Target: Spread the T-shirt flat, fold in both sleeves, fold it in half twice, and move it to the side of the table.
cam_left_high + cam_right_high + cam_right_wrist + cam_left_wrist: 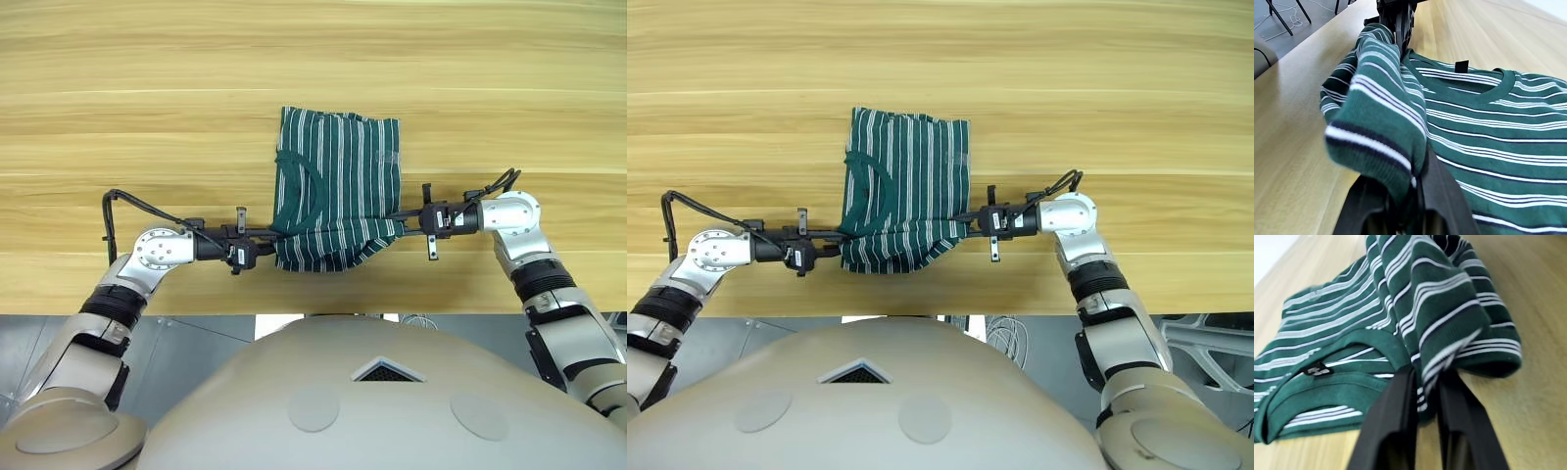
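Observation:
A green T-shirt (338, 181) with white stripes lies folded on the wooden table (147, 117), collar (294, 176) toward the left. Its near edge is lifted off the table between both arms. My left gripper (274, 235) is shut on the near left corner of the T-shirt (1420, 323); its black fingers (1400, 396) pinch the cloth. My right gripper (397, 223) is shut on the near right corner, the cloth draped over its fingers (1437, 181). In the right wrist view the left gripper (1400, 24) shows beyond the raised fold of the T-shirt (1474, 127).
Bare wood of the table stretches to the left, right and far side of the shirt. The table's near edge (313, 313) runs just under the arms. Chair legs and cables (1283, 19) stand on the floor beyond the edge.

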